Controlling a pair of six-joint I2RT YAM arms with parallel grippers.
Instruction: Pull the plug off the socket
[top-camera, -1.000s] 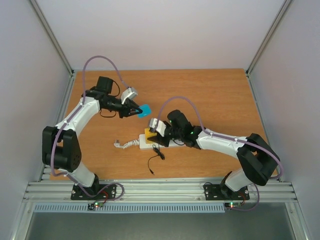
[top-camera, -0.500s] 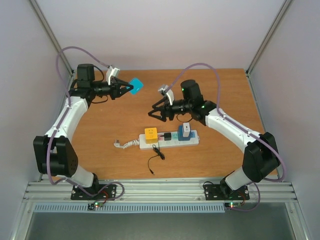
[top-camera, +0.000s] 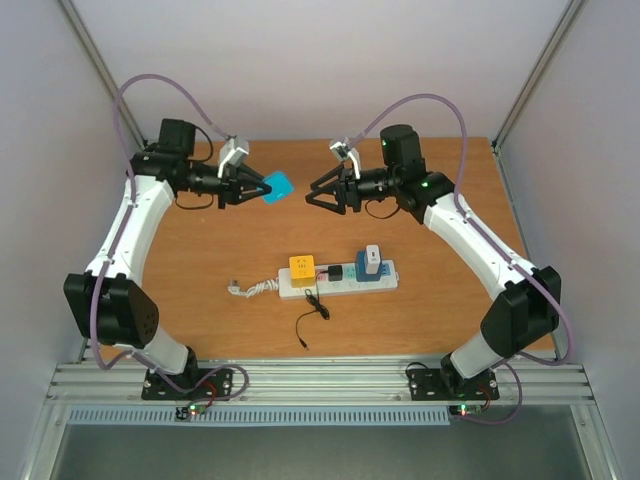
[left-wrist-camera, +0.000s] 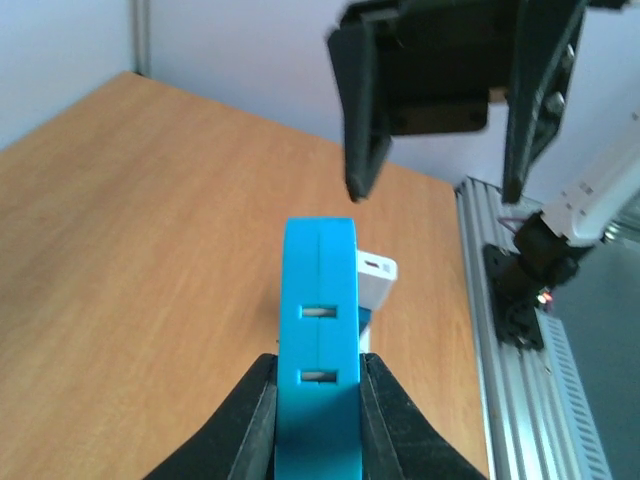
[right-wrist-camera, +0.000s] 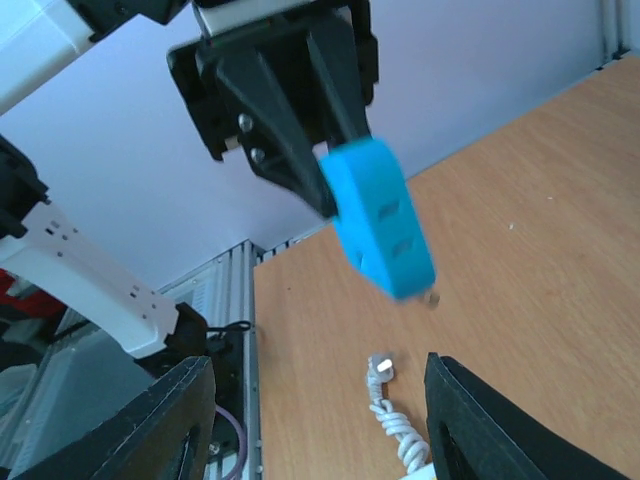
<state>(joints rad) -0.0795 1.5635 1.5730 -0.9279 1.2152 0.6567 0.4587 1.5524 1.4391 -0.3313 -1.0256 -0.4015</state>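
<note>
The socket, a long white power strip (top-camera: 340, 283), lies on the wooden table with a yellow plug (top-camera: 302, 267), a small black plug (top-camera: 335, 272) and a white-and-blue adapter (top-camera: 372, 262) in it. Its coiled white cord (top-camera: 250, 288) trails left and also shows in the right wrist view (right-wrist-camera: 395, 432). My left gripper (top-camera: 262, 187) is shut on a blue plug (top-camera: 278, 186), held in the air above the far part of the table. The blue plug (left-wrist-camera: 318, 345) sits between my pads (left-wrist-camera: 255, 405), two slots facing the camera. My right gripper (top-camera: 318, 195) is open and empty, facing the blue plug (right-wrist-camera: 380, 215) at close range.
A thin black cable (top-camera: 310, 322) runs from the black plug toward the near edge. Grey walls and metal rails (top-camera: 120, 110) close in the table on three sides. The right gripper's fingers (left-wrist-camera: 360, 110) hang just beyond the blue plug in the left wrist view.
The right gripper has lifted off the power strip and swung to the far side, open. The left gripper carried the blue plug up and back, then slightly right; the two grippers now face each other.
</note>
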